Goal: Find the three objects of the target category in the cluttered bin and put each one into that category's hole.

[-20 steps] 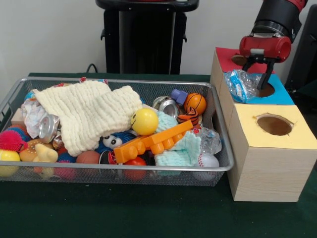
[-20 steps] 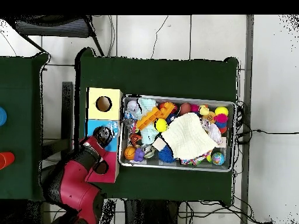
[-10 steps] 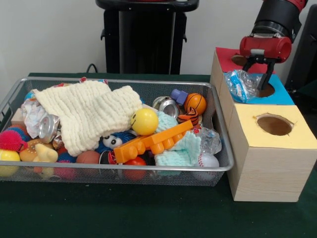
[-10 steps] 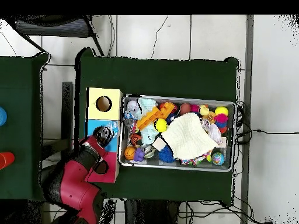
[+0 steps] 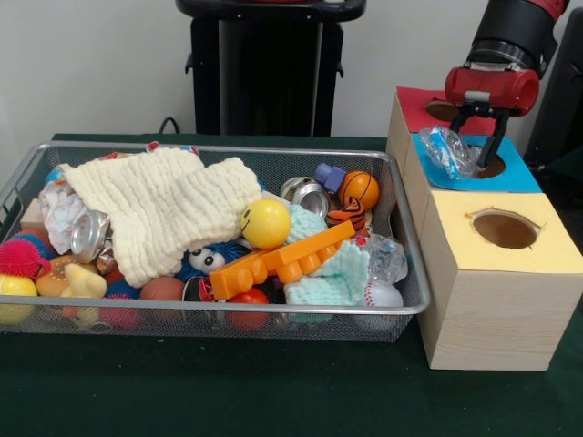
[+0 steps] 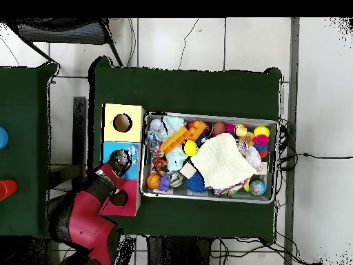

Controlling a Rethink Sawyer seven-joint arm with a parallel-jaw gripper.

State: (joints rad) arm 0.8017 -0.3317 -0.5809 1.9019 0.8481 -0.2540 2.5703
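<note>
The crumpled clear plastic bottle with a blue label [image 5: 444, 148] is lying on the blue box top [image 5: 524, 177] at the hole's near edge, having shrunk inward since earlier, while the red-and-black gripper [image 5: 479, 137] is standing open-fingered above, suggesting release already done.

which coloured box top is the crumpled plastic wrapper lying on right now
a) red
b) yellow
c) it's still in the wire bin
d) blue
d) in the front view the crumpled plastic wrapper rests on the blue box top beside its hole, under the end effector; the red box top is behind it and the yellow box top in front.
</note>
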